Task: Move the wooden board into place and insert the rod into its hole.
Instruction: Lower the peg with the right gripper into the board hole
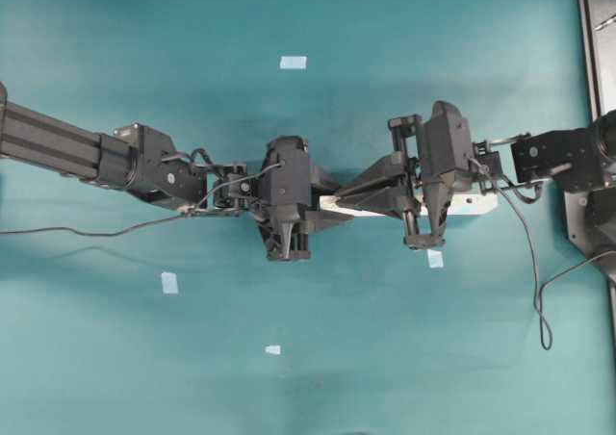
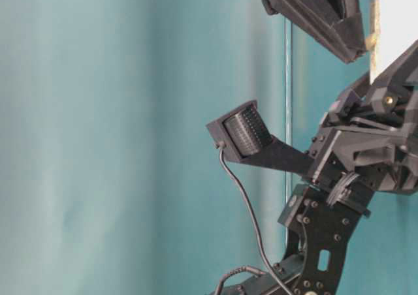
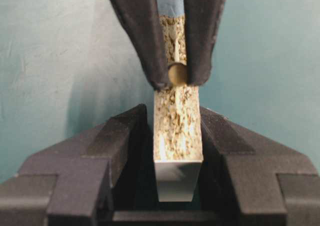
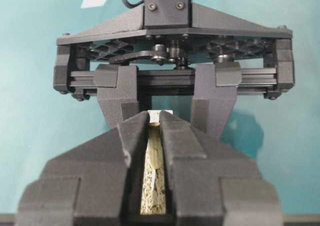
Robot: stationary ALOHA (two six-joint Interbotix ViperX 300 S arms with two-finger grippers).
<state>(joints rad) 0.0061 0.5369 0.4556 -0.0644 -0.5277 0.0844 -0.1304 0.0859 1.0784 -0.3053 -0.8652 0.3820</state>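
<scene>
The two black arms reach toward each other over the teal table [image 1: 115, 358] and meet near its middle. The left gripper [image 3: 177, 136] pinches one end of the long, narrow strip of pale wooden board [image 3: 177, 131] between its two fingers and holds it on its edge, so the rough grainy side faces up. The board runs straight toward the right arm; in the overhead view its far end shows under that arm's wrist.

The right gripper [image 4: 154, 131], tilted downward over the board's upper edge, is pressed together on the short round cream-coloured rod [image 3: 177, 73]. The rod's tip is just at the board's rough edge; whether it enters a hole, I cannot tell.
</scene>
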